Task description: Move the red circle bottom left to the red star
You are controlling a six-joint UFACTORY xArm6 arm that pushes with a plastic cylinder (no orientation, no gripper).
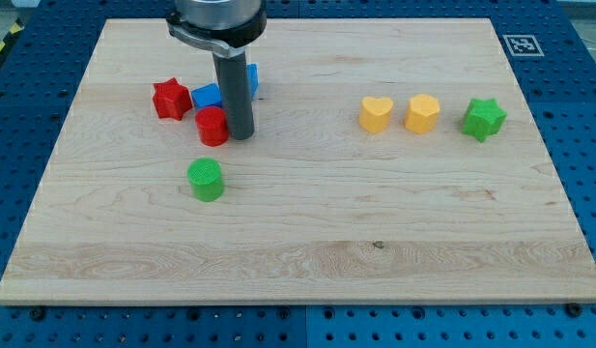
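The red circle (212, 127) lies on the wooden board (298, 242) at the upper left. The red star (170, 99) sits up and to the left of it, a short gap away. My tip (241, 134) rests on the board right against the red circle's right side. A blue block (207, 97) lies between the star and the rod, touching the red circle's top. A second blue block (252, 79) is partly hidden behind the rod.
A green circle (206, 180) lies below the red circle. At the right, in a row, stand a yellow heart (376, 114), a yellow block (422, 113) and a green star (483, 118). A printed marker (519, 44) sits off the board's top right corner.
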